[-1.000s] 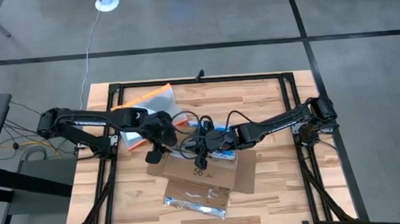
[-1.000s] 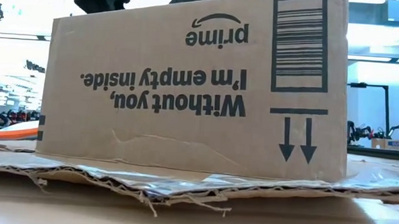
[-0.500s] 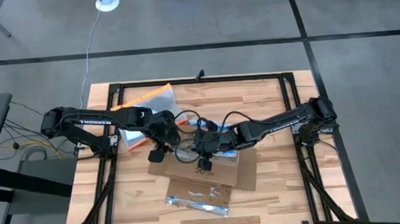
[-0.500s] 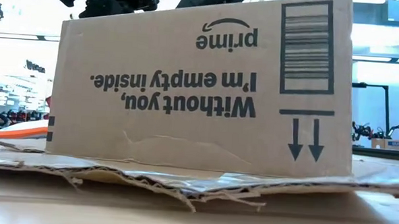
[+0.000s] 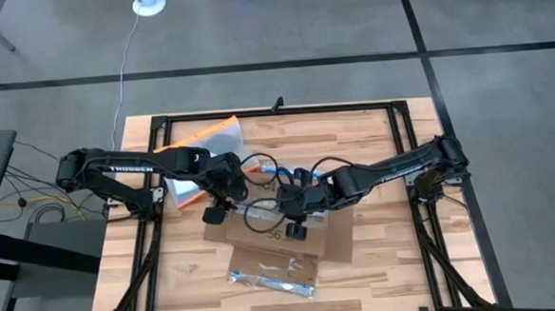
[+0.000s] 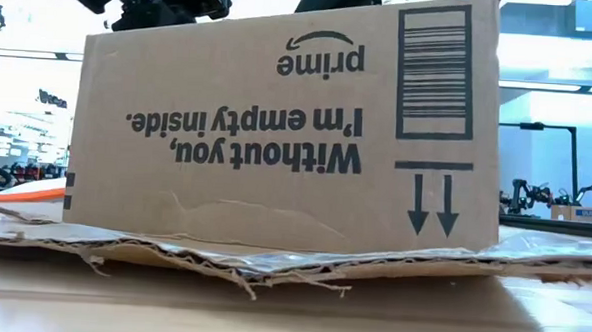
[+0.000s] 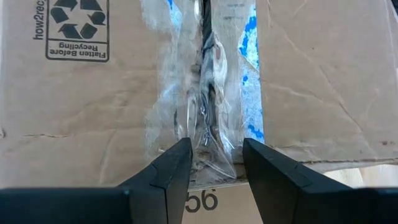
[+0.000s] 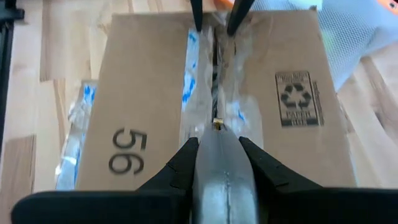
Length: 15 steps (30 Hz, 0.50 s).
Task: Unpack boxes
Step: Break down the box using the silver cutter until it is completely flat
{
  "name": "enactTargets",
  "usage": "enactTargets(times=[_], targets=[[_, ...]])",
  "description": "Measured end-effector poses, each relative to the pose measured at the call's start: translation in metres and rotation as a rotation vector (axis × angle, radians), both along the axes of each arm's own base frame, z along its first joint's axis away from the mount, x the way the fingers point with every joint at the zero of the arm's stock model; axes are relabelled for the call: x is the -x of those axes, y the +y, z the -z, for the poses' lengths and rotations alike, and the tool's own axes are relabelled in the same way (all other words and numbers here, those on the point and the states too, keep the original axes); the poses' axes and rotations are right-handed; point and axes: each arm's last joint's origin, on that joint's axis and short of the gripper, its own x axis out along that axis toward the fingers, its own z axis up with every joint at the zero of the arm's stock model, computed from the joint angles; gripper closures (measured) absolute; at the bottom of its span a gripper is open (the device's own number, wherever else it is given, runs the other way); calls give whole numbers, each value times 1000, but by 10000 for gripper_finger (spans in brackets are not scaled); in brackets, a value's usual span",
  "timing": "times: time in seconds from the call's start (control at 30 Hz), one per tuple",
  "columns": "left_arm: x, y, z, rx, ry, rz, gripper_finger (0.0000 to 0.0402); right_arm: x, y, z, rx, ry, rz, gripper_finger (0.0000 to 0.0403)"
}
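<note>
The brown cardboard box stands mid-table on a flattened sheet of cardboard, with its printed side facing the low camera. Blue-and-white tape and crumpled clear tape run along its top seam. My left gripper is open at the seam's left end, a finger on each side of the tape ridge. My right gripper is over the seam's right part, shut on a grey tool. My left gripper's fingers straddle the raised clear tape at the box's top edge; I cannot tell whether they touch it. My right gripper pinches the grey tool between its two fingers, and the tool points ahead along them. It comes slanting down from the table's right. The tool's tip sits on the taped seam, in line with it.
An orange-edged clear pouch lies at the far left, also showing low on the left. A taped cardboard flap lies near the front edge. Black cables loop between the arms. Bare wood shows at the table's right.
My right gripper has moved with the grey tool along the seam, toward the table's right and near edge. In the low view the box has shifted slightly sideways and back.
</note>
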Motion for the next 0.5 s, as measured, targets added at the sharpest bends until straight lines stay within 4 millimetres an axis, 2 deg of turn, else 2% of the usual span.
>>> enactTargets(times=[0.2, 0.5], targets=[[2, 0, 0, 0, 24, -11, 267, 12, -3, -13, 10, 84, -15, 337], [5, 0, 1, 6, 55, -17, 267, 47, -11, -32, 21, 205, -39, 337]])
